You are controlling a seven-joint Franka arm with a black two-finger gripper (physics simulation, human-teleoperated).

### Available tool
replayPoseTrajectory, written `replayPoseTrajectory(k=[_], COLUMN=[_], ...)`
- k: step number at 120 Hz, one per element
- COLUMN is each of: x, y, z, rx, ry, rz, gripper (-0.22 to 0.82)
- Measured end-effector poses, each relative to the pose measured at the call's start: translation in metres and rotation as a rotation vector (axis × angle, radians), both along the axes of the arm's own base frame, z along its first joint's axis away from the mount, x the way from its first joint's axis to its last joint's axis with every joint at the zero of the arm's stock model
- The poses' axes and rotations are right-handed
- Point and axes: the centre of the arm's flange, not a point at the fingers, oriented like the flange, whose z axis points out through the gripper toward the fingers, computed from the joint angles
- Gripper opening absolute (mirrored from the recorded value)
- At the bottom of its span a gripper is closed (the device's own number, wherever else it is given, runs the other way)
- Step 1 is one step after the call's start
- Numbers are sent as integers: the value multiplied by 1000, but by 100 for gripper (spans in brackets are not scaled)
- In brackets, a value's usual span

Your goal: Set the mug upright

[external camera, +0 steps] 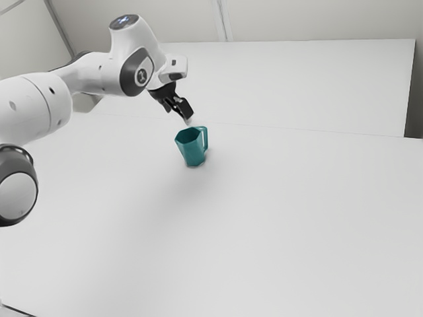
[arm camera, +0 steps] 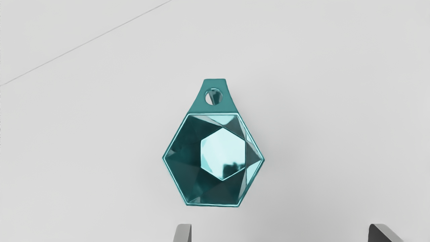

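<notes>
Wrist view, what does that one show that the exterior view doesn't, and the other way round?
Wrist view: the mug's six-sided inner floor and the hand's fingertips standing apart.
Exterior view: the arm reaching in, and the mug's outer side.
Both: the mug upright on the table, with its handle.

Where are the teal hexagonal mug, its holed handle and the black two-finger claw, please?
Teal hexagonal mug [external camera: 193,153], exterior view: outer wall.
Holed handle [arm camera: 228,101], wrist view: flat face beside the hole.
Black two-finger claw [arm camera: 280,232], wrist view: midway between its open fingertips.
</notes>
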Motion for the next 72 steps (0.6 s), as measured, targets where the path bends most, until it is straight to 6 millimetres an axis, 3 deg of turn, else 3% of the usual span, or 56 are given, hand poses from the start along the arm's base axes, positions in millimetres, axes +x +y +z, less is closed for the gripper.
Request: replayPoseTrajectory(k=[13,32,51,65,72], x=[-14,-34,-62,-84,-89], y=[13,16,20,29,38], z=[23,50,92,139,148], rx=[-4,-13,-12,-7,-2], ry=[35,92,119,98,105], rz=[22,35,57,83,105], gripper=[59,60,60,60,60])
